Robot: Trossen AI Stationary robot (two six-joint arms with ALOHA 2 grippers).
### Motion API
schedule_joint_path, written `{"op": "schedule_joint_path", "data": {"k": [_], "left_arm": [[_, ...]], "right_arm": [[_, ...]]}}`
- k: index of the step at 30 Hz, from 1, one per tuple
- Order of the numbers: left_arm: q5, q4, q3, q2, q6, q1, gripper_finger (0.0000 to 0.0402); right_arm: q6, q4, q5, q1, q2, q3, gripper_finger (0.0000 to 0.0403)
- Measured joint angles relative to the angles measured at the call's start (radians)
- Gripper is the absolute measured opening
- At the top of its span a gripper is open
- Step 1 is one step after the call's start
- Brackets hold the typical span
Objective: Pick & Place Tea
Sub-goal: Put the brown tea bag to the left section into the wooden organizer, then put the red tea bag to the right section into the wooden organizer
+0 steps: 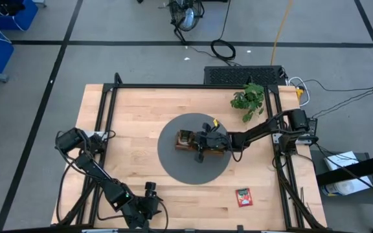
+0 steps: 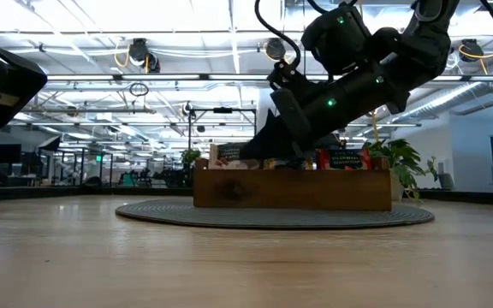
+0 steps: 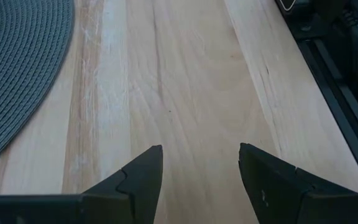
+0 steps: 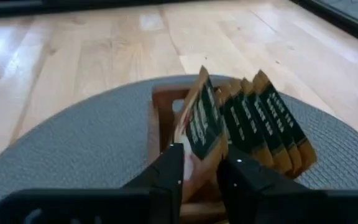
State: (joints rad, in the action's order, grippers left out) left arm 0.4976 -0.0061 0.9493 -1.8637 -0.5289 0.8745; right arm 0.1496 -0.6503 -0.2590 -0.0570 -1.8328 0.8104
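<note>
Red against the pale wood, one tea sachet [image 1: 243, 197] is lying flat on the near right part of the table [image 1: 135, 110], well apart from everything else, and I am counting it as the piece left to collect. On the near left edge my left pincer [image 1: 150, 194] is waiting with its fingers spread and nothing between them. Farther in, on the grey round mat [image 1: 173, 162], the wooden tray [image 2: 294, 190] is already holding a row of green-and-tan sachets [image 4: 260, 121] standing on edge. My right pincer [image 4: 201, 180] is reaching down into it, its fingers either side of one upright sachet [image 4: 199, 127], though I cannot tell whether they are gripping or letting go. I am judging the job nearly finished.
</note>
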Motion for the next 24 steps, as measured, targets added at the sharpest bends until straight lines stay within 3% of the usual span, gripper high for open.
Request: {"op": "schedule_joint_path", "data": {"k": [6, 14, 18, 24], "left_arm": [[0.000, -0.001, 0.000, 0.000, -0.016, 0.002, 0.0214], [0.000, 0.003, 0.000, 0.000, -0.002, 0.008, 0.0214], [0.001, 0.011, 0.000, 0.000, 0.026, 0.008, 0.0214], [0.076, 0.008, 0.000, 0.000, 0.030, -0.032, 0.0214]], "right_arm": [[-0.042, -0.034, 0.000, -0.005, 0.023, -0.002, 0.0107], [-0.217, 0.090, -0.001, -0.102, 0.227, -0.002, 0.0105], [-0.257, 0.208, -0.065, -0.206, 0.410, -0.001, 0.0092], [-0.194, 0.540, -0.155, -0.444, 0.638, -0.001, 0.0061]]}}
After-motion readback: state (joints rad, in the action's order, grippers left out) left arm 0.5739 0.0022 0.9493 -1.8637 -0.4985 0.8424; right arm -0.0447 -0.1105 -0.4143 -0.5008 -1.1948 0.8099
